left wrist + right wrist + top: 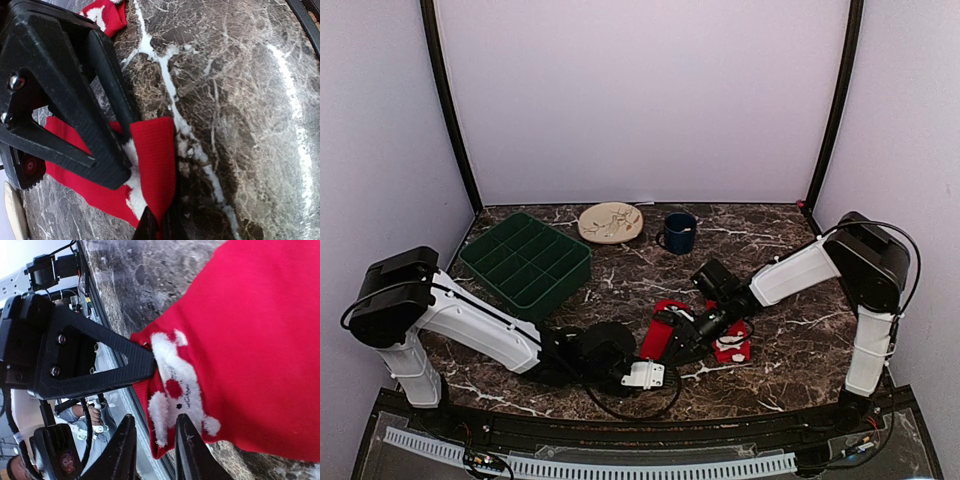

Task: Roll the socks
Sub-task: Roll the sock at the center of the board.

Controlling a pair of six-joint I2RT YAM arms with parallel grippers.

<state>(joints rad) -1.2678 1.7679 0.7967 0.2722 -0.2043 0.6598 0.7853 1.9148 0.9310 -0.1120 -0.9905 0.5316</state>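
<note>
- The socks [658, 335] lie lower centre of the overhead view, on the table [790, 300].
- The left gripper [159, 226] is pinched tight on a folded red edge.
- The right gripper [155, 450] is partly apart at the white patterned end, clamping nothing as far as I can see.
- They look light, floppy and fuzzy. I'd grab both layers at the edge, or the roll slips loose.

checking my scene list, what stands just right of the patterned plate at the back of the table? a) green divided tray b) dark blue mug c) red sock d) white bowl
b, the dark blue mug stands just right of the plate in the top view.
</note>
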